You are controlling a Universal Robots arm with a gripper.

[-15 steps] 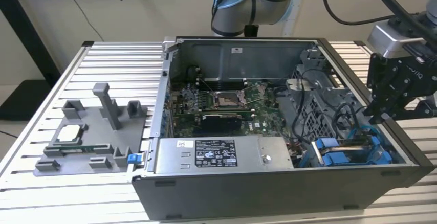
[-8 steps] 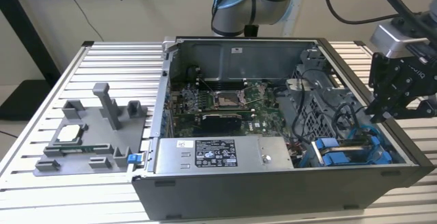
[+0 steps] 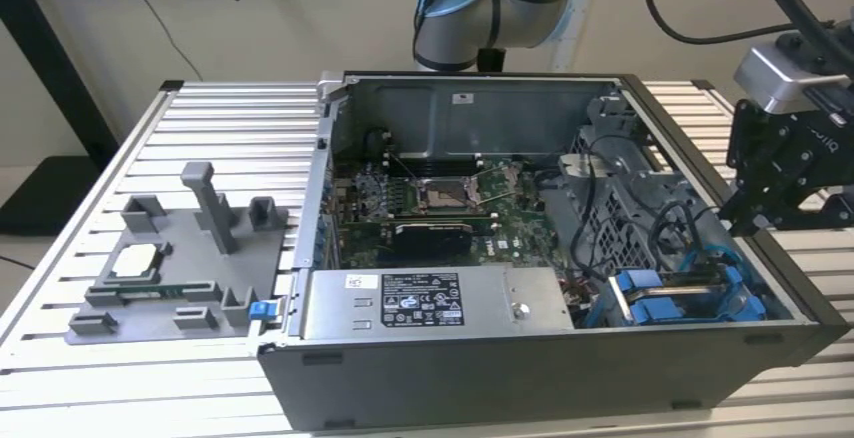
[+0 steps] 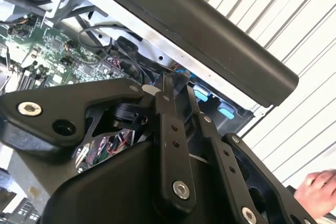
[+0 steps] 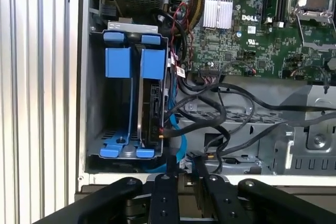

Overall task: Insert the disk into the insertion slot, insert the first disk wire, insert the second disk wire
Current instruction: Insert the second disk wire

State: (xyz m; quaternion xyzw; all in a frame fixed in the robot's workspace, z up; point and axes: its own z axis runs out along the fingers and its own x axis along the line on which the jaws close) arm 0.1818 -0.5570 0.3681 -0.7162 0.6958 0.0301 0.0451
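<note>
The disk (image 5: pixel 151 103) stands already on its edge inside the insertion slot (image 5: pixel 97 103), in its blue carrier, at the corner of the open computer case (image 3: pixel 534 368) that lies on the bench (image 3: pixel 214 128). I judge therefore that the first step is done and the work is now at the wire steps. In the first wrist view a blue wire (image 5: pixel 178 140) and some black wires (image 5: pixel 220 108) run just beside the near end of the disk, but I cannot tell whether any of them is plugged into it. The tool (image 4: pixel 177 90) hangs above the case wall beside the slot and touches nothing. Its jaws are drawn close together with only a thin gap, and I see nothing held between them. To my judgement, the work on a wire calls for a careful descent into the narrow space between the slot and the bundle of wires, and for a grip on one connector alone. A person's hand (image 4: pixel 315 192) shows at the edge of the second wrist view, on the bench and well apart from the tool.
</note>
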